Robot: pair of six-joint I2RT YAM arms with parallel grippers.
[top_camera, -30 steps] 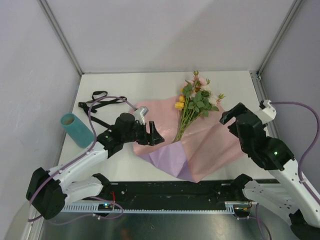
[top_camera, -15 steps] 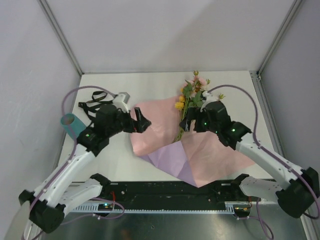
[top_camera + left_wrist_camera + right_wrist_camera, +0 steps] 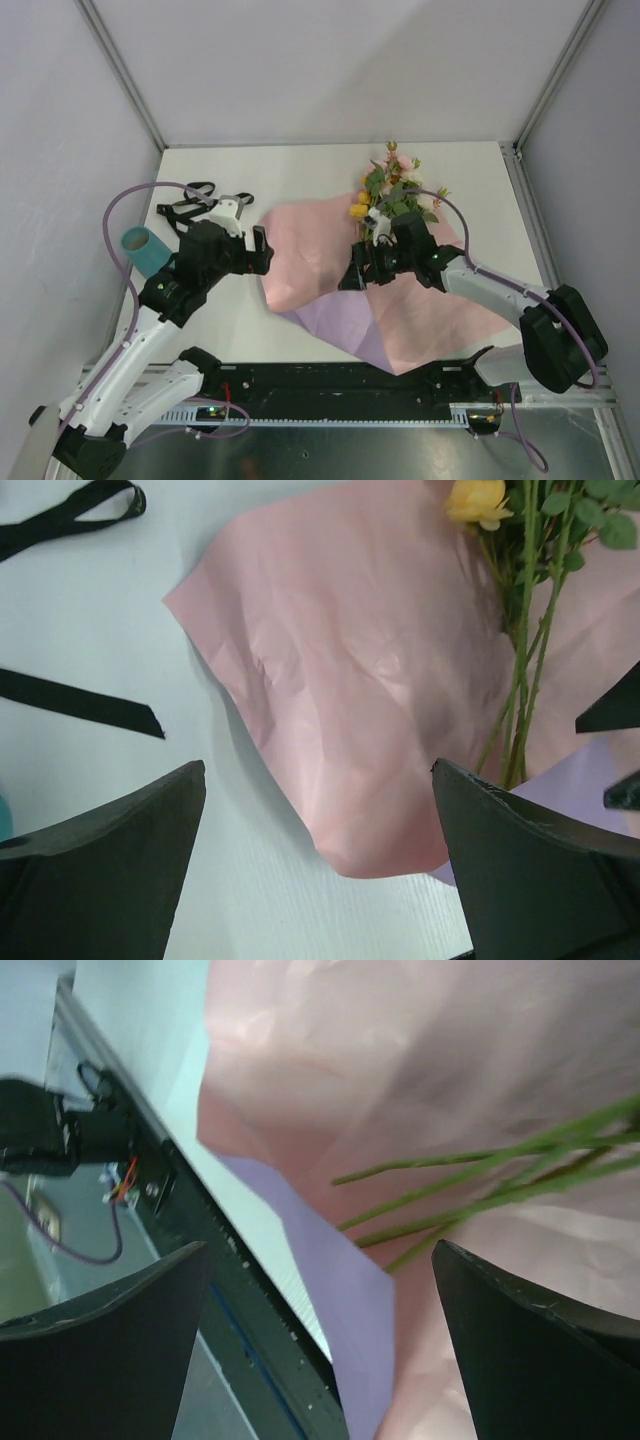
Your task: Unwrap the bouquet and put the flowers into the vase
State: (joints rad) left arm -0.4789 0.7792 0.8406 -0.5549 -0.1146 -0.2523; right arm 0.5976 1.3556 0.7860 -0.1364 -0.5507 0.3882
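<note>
The bouquet lies unwrapped: the flowers (image 3: 393, 192), pink, cream and yellow roses with green leaves, rest on the spread pink paper (image 3: 305, 250) over the purple paper (image 3: 342, 318). Their stems (image 3: 500, 1175) run toward the near edge. My right gripper (image 3: 350, 274) hovers open over the stem ends, with nothing between its fingers. At the pink paper's left edge my left gripper (image 3: 262, 251) is open and empty. In the left wrist view the pink paper (image 3: 370, 680), a yellow rose (image 3: 478, 498) and the stems (image 3: 520, 680) show. The teal vase (image 3: 141, 250) lies on its side at the far left.
The untied black ribbon (image 3: 195, 202) lies on the white table behind the left arm, and its strips (image 3: 90, 705) show in the left wrist view. A black rail (image 3: 200, 1260) runs along the table's near edge. Grey walls close in the back and both sides.
My right arm swung in from the right edge to above the stems. The left gripper drew back left, off the pink paper. Both jaws opened wider.
</note>
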